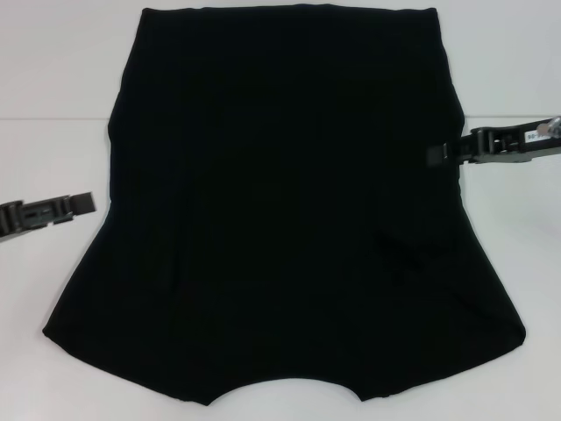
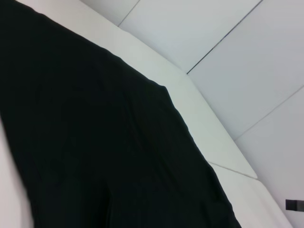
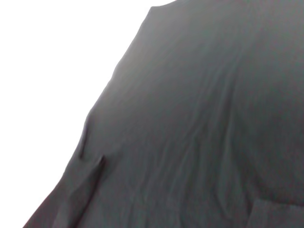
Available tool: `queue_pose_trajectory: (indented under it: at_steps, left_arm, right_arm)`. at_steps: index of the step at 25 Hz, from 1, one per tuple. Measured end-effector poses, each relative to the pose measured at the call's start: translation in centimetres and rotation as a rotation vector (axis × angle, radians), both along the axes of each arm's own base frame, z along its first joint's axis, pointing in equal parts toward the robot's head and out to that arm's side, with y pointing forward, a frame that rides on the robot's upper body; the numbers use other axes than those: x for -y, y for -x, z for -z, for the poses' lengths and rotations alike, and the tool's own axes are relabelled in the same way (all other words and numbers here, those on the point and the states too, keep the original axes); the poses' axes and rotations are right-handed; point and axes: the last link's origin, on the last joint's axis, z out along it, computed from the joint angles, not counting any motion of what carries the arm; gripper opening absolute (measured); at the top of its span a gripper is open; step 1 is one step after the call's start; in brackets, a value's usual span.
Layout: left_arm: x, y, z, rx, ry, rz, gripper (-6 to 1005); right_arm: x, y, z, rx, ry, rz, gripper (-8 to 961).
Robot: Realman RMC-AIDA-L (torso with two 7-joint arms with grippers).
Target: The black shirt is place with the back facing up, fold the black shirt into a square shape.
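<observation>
The black shirt [image 1: 280,210] lay flat on the white tabletop [image 1: 53,96]. My right pincer [image 1: 436,155] touched its edge, my left pincer [image 1: 88,203] waited beside it; I could not tell either's opening.

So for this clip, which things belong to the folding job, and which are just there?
Job: shirt; right end effector at its side edge; left end effector just off the opposite side.
Just there: white table.
</observation>
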Motion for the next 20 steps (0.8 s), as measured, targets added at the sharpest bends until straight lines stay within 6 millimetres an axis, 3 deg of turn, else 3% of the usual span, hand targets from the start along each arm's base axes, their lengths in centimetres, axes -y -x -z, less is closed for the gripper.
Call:
queue_pose_trajectory:
  at_steps: [8, 20]
  left_arm:
    - [2.8, 2.9, -0.4, -0.055, 0.179, -0.211, 657]
    - [3.7, 4.0, 0.5, -0.083, 0.253, -0.309, 457]
  right_arm:
    - [-0.1, -2.1, -1.6, -0.05, -0.047, 0.086, 363]
    - [0.2, -2.8, -2.0, -0.065, -0.061, 0.108, 372]
